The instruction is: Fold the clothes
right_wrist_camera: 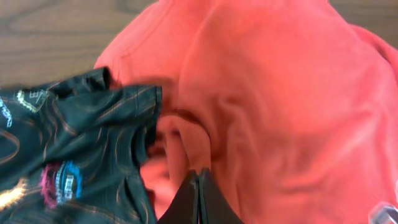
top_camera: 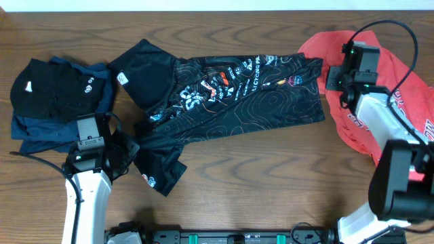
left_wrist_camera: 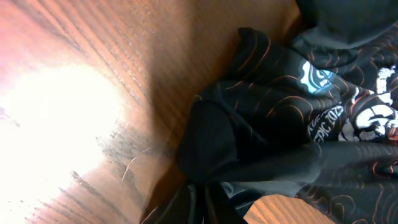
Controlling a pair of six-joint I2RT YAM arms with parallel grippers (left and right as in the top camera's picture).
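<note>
Nearest me, at the front edge of the wooden table (top_camera: 271, 179), stood the two white arms. The left gripper (top_camera: 130, 152) hung above the tabletop at the left-hand front corner of the black jersey (top_camera: 251, 102), and its jaws were clamped tight on a bunched fold of that cloth; from the left wrist view the dark fabric with its thin orange lines ran gathered straight into the closed fingers (left_wrist_camera: 198, 208). The jersey itself lay spread across the middle of the table, printed side up, one sleeve pointing to the far left and its other end reaching right until it overlapped the edge of the red T-shirt (top_camera: 400, 74). The right gripper (top_camera: 328, 77) hovered just there, where black met red, its jaws pressed fully together with the tips down against a soft ridge of the red T-shirt; I could not tell whether any cloth was pinched between them. The red T-shirt lay crumpled under and beyond that arm, on the right side. On the left side sat a pile of dark clothes (top_camera: 54, 95), black over navy, just beside the jersey's sleeve.
</note>
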